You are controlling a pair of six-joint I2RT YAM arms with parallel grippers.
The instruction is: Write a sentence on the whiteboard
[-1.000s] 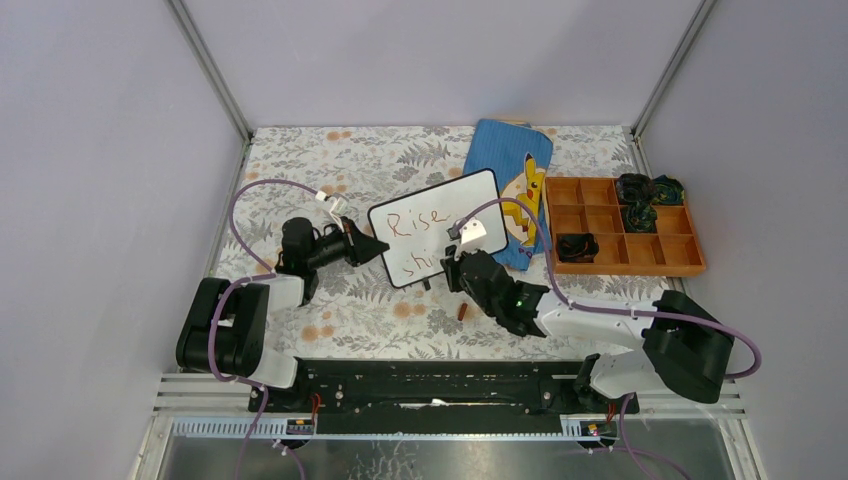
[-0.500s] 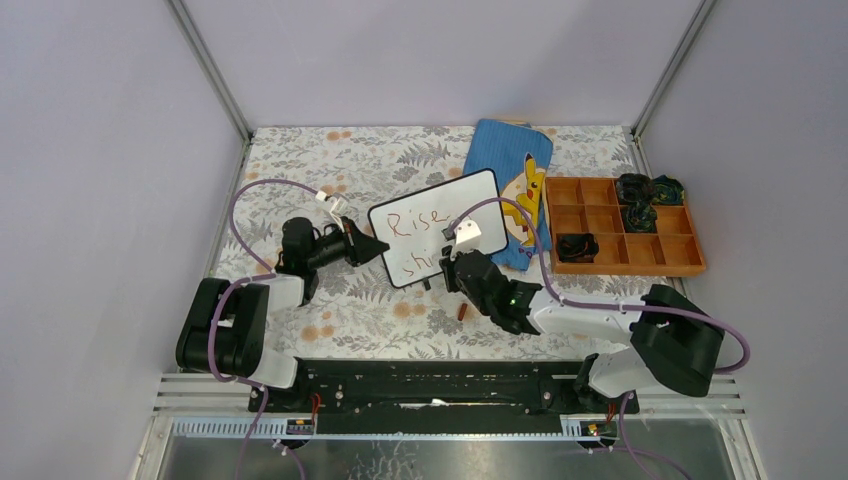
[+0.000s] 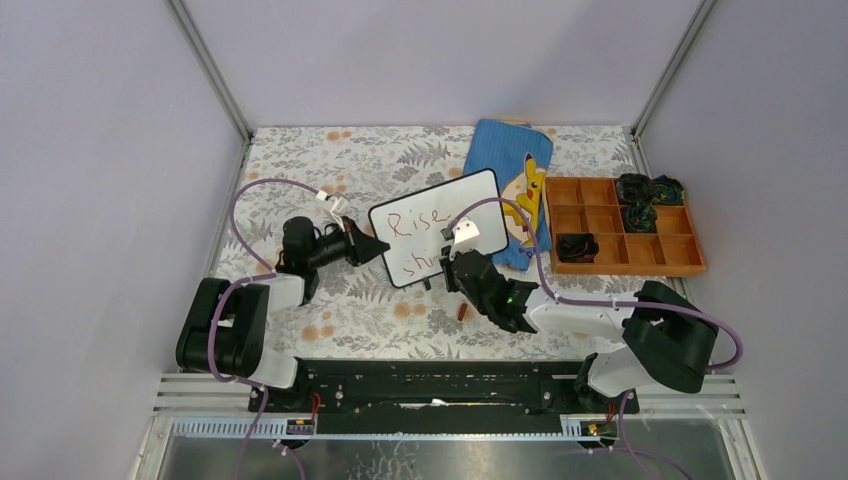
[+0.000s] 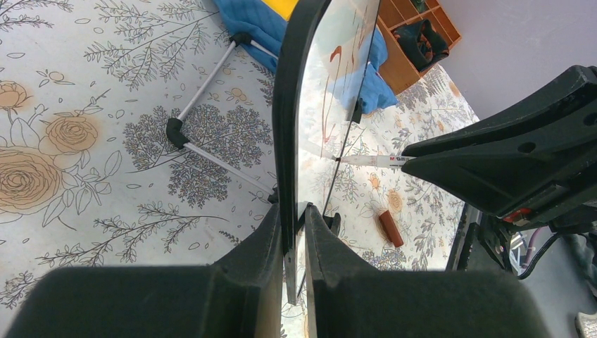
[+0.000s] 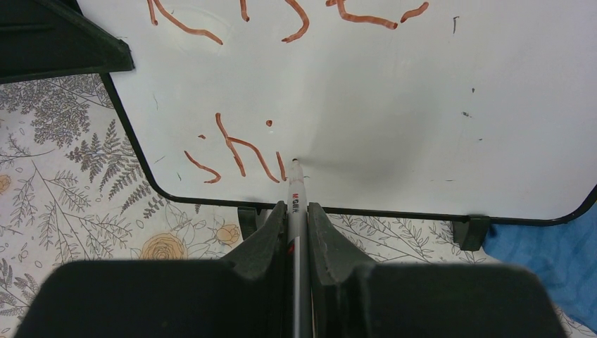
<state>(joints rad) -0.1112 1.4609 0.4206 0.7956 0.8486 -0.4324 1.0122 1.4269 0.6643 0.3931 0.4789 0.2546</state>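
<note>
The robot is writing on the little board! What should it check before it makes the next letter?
1. Left gripper clamped on the whiteboard edge: ok.
2. Right gripper shut on the marker: ok.
3. Marker tip touching the whiteboard, just right of "shi": ok.
4. Blank space to the right of the tip for more letters: ok.
5. Marker cap lying on the table, apart from the whiteboard: ok.
6. Enough ink left in the marker: cannot tell.
</note>
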